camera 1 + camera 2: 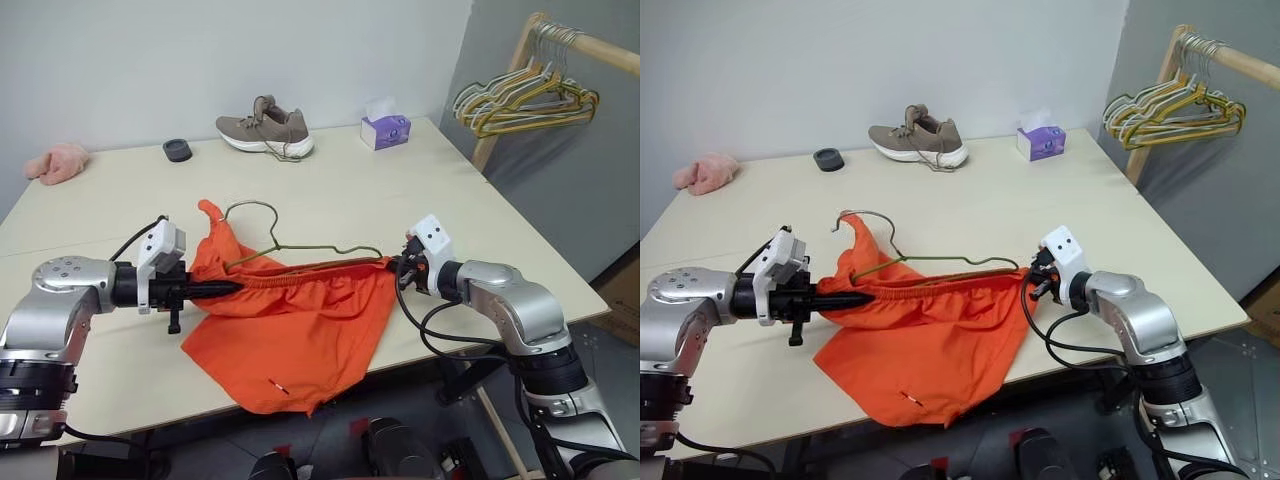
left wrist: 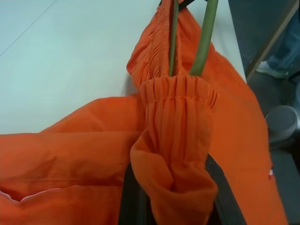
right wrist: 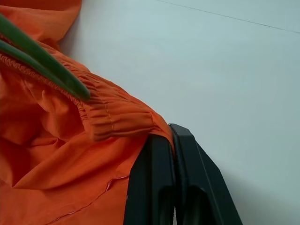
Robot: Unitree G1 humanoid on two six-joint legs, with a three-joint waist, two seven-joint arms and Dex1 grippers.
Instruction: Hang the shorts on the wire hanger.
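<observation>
Orange shorts, left claw pinching waistband

Orange shorts stretched between both claws, wire hanger inside waistband.

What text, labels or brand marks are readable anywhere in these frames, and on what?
None can be read.
Tissue box: purple print, too small to make out.
Shoe: no legible brand mark.
Shorts: small white mark near the hem, not readable as text.
</observation>
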